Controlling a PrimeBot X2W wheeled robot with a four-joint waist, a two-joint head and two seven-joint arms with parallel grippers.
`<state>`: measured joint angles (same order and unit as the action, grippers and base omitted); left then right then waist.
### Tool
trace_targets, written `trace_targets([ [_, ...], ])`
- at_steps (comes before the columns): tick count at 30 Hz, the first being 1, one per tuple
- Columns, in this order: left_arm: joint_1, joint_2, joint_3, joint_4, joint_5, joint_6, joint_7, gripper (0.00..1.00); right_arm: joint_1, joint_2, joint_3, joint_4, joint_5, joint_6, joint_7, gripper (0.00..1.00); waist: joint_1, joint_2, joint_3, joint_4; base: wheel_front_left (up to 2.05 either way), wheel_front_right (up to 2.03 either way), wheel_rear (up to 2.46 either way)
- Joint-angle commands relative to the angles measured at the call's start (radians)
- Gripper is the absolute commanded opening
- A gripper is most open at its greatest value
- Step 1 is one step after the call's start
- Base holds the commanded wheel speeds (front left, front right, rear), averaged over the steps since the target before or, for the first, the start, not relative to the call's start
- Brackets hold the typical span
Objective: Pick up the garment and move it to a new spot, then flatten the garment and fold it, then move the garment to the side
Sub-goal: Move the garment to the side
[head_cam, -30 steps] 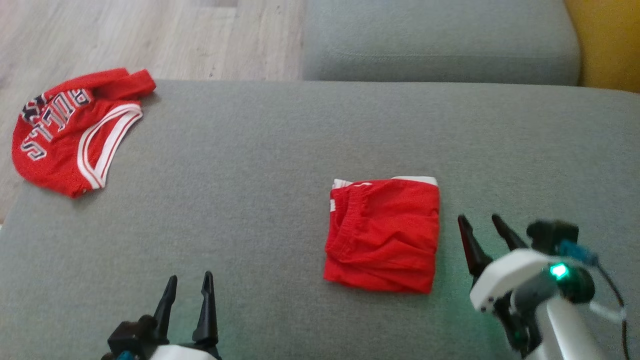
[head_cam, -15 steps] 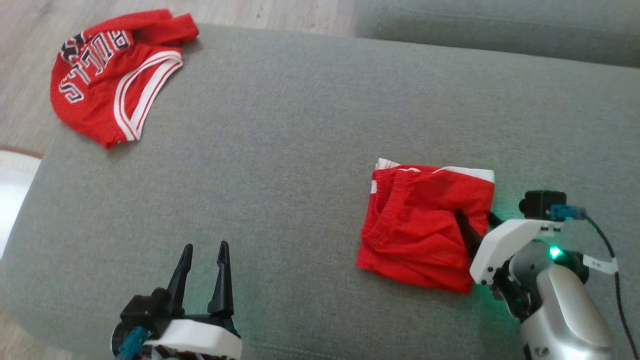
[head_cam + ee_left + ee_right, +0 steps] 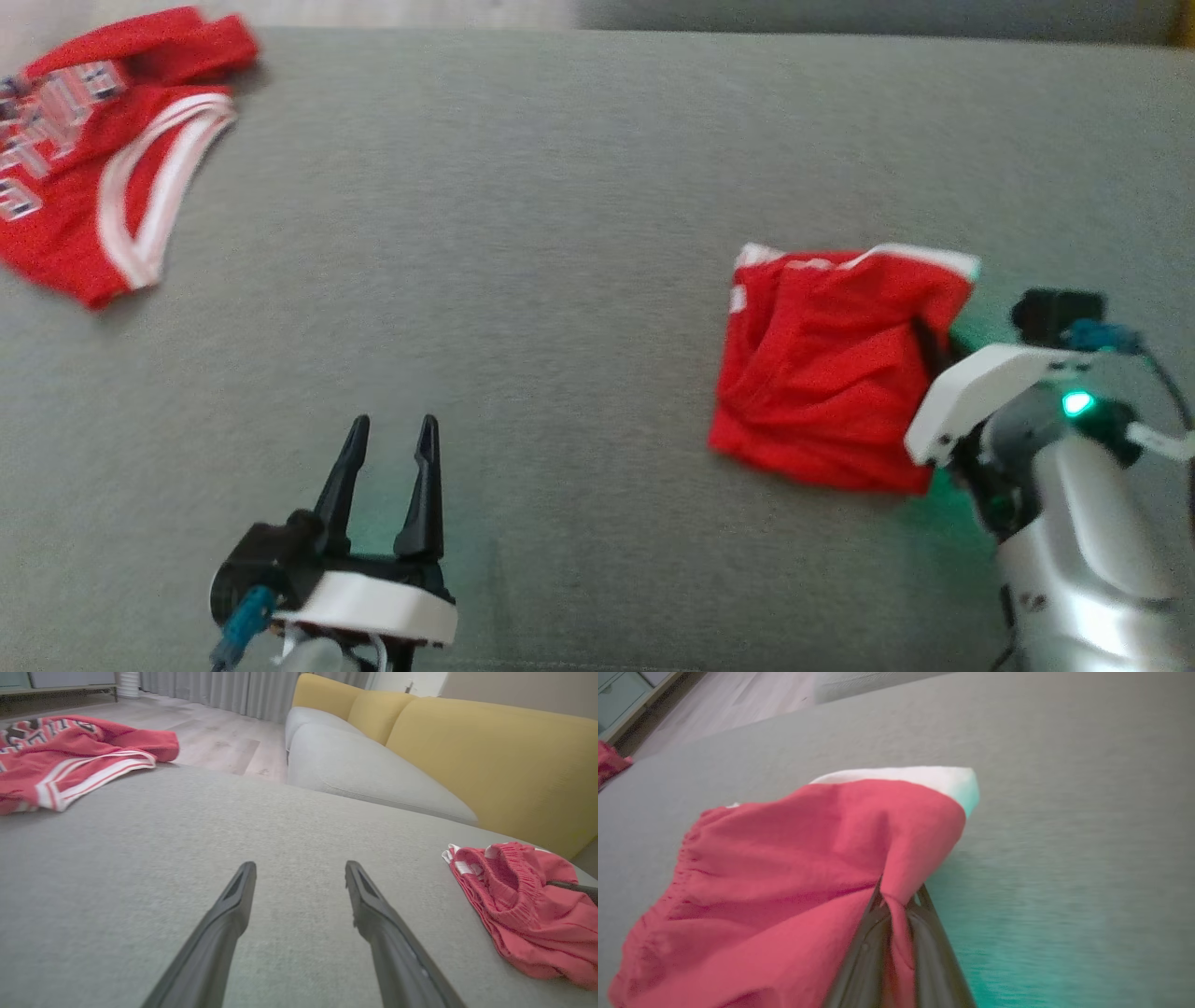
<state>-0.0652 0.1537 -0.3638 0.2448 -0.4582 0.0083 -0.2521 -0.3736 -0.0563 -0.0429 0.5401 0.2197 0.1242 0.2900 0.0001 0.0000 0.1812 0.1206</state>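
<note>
Right gripper [image 3: 899, 895] pinches the folded shorts [image 3: 826, 364] by their right edge on the cushion [image 3: 523, 233]; left gripper [image 3: 394, 426], spread wide, hovers well left of them.

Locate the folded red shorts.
The folded red shorts lie right of centre in the head view on the grey cushion, right edge pinched by the right gripper.

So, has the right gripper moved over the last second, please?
Yes: the right gripper has gone left, from beside the shorts onto their right edge.
</note>
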Motion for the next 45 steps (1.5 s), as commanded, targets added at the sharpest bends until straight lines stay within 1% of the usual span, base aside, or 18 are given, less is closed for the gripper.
trace_targets([
  [1,-0.046,0.010,0.030,-0.033,0.003,-0.007,-0.009,1.00,-0.047,-0.017,0.002,-0.057,-0.012,0.007,-0.010,0.00,-0.0001,0.0000,0.037,-0.089,0.00,0.00,0.00],
  [3,-0.060,0.014,0.031,-0.037,0.002,-0.013,-0.009,1.00,-0.055,-0.024,-0.022,-0.091,-0.016,0.007,-0.011,0.00,-0.0001,0.0000,0.055,-0.141,0.00,0.00,0.00],
  [4,-0.060,0.014,0.031,-0.037,0.002,-0.013,-0.009,1.00,-0.055,-0.024,-0.022,-0.091,-0.016,0.007,-0.011,0.00,-0.0001,0.0000,0.055,-0.141,0.00,0.00,0.00],
  [9,-0.099,0.033,0.029,-0.053,0.014,-0.018,0.002,1.00,-0.069,-0.045,-0.042,-0.158,-0.015,0.007,0.000,0.00,-0.0001,0.0000,0.097,-0.265,0.00,0.00,0.00],
  [11,-0.115,0.042,0.024,-0.065,0.023,-0.016,0.015,1.00,-0.078,-0.052,-0.046,-0.176,-0.015,0.007,-0.004,0.00,-0.0001,0.0000,0.110,-0.300,0.00,0.00,0.00],
  [14,-0.135,0.053,0.020,-0.086,0.031,-0.015,0.031,1.00,-0.093,-0.056,-0.043,-0.184,-0.004,0.007,-0.006,0.00,-0.0001,0.0000,0.122,-0.334,0.00,0.00,0.00],
  [17,-0.149,0.060,0.019,-0.102,0.030,-0.015,0.045,1.00,-0.113,-0.068,-0.041,-0.182,-0.008,0.007,-0.014,0.00,-0.0001,0.0000,0.128,-0.340,0.00,0.00,0.00],
  [21,-0.155,0.064,0.021,-0.117,0.028,-0.011,0.051,1.00,-0.155,-0.096,-0.030,-0.156,-0.010,0.007,-0.005,0.00,-0.0001,0.0000,0.134,-0.315,0.00,0.00,0.00],
  [25,-0.155,0.067,0.022,-0.130,0.026,-0.005,0.053,1.00,-0.221,-0.151,-0.042,-0.098,-0.018,0.007,0.008,0.00,-0.0001,0.0000,0.145,-0.259,0.00,0.00,0.00],
  [32,-0.162,0.072,0.021,-0.163,0.038,0.011,0.047,1.00,-0.334,-0.295,-0.087,0.034,-0.025,0.007,0.022,0.00,-0.0001,0.0000,0.176,-0.141,0.00,0.00,0.00],
  [33,-0.160,0.071,0.021,-0.166,0.036,0.013,0.044,1.00,-0.354,-0.335,-0.099,0.066,-0.039,0.007,0.021,0.00,-0.0001,0.0000,0.182,-0.113,0.00,0.00,0.00],
  [34,-0.159,0.068,0.019,-0.170,0.036,0.015,0.043,1.00,-0.365,-0.357,-0.104,0.082,-0.051,0.007,0.021,0.00,-0.0001,0.0000,0.187,-0.100,0.00,0.00,0.00],
  [37,-0.160,0.065,0.018,-0.176,0.034,0.016,0.040,1.00,-0.393,-0.413,-0.119,0.120,-0.091,0.007,0.014,0.00,-0.0001,0.0000,0.202,-0.067,0.00,0.00,0.00],
  [41,-0.163,0.061,0.016,-0.170,0.031,0.016,0.033,1.00,-0.413,-0.455,-0.142,0.157,-0.151,0.007,0.009,0.00,-0.0001,0.0000,0.210,-0.046,0.00,0.00,0.00],
  [42,-0.163,0.059,0.015,-0.168,0.031,0.016,0.031,1.00,-0.416,-0.461,-0.152,0.163,-0.164,0.007,0.004,0.44,-0.0001,0.0000,0.210,-0.044,0.00,0.00,0.00],
  [43,-0.164,0.057,0.015,-0.166,0.030,0.016,0.030,1.00,-0.417,-0.468,-0.161,0.167,-0.182,0.007,-0.007,1.00,-0.0001,0.0000,0.210,-0.043,0.00,0.00,0.00],
  [45,-0.164,0.055,0.014,-0.161,0.029,0.017,0.026,1.00,-0.415,-0.473,-0.181,0.176,-0.216,0.007,-0.027,1.00,-0.0001,0.0000,0.208,-0.045,0.00,0.00,0.00],
])
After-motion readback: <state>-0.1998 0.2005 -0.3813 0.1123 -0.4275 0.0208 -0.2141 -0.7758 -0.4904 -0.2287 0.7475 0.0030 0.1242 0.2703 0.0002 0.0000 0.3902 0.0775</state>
